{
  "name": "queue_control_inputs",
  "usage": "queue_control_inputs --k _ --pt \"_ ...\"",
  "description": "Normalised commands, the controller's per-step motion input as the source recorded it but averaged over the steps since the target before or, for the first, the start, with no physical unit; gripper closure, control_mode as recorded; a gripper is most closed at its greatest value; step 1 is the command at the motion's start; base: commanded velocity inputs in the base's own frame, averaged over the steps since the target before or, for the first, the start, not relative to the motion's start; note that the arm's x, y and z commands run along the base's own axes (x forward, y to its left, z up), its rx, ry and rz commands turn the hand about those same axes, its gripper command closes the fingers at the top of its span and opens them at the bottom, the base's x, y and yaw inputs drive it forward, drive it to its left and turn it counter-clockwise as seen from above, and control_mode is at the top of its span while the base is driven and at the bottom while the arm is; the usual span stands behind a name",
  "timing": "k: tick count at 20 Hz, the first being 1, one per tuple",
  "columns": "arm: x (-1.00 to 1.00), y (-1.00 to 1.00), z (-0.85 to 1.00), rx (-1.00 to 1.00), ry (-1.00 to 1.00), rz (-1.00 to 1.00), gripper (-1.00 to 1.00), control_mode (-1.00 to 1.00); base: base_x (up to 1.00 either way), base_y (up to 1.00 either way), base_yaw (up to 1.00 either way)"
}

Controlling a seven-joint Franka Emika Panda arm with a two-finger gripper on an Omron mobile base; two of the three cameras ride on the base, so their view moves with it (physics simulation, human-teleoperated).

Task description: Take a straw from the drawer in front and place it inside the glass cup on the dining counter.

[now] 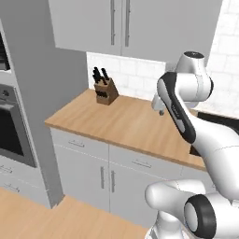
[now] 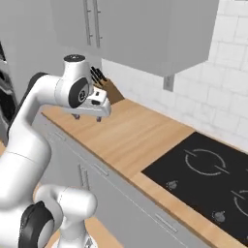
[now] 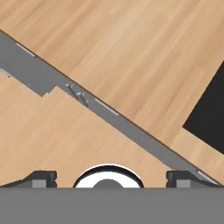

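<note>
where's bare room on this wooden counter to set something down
The widest free patch on the wooden counter runs from the knife block toward the black cooktop, under the open tool. The front strip above the drawers is bare too. It gets crowded only in the back corner at the knife block, and the cooktop takes up the far end.

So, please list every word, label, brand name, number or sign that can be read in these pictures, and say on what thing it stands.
None: no readable text shows in any view.
knife block: plain wood, no label.
cooktop: ring outlines and small pale control marks, not letters or numbers.
wall outlet: no marking visible.
upper cabinets and drawer fronts: bare, handles only.
</note>
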Motion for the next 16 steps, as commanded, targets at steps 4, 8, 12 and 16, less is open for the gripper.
queue_control_inputs --k 4,8,12,16 --pt "0.00 0.00 0.00 0.00 0.00 0.00 -1.00 1.00 -0.13 -0.63 0.62" --pt "0.00 0.00 0.00 0.00 0.00 0.00 -1.00 1.00 -0.11 -0.66 0.56" --pt "0.00 0.00 0.00 0.00 0.00 0.00 -1.00 1.00 -0.20 -0.80 0.50" --pt "0.00 0.00 0.00 0.00 0.00 0.00 -1.00 1.00 -0.42 -0.82 0.41"
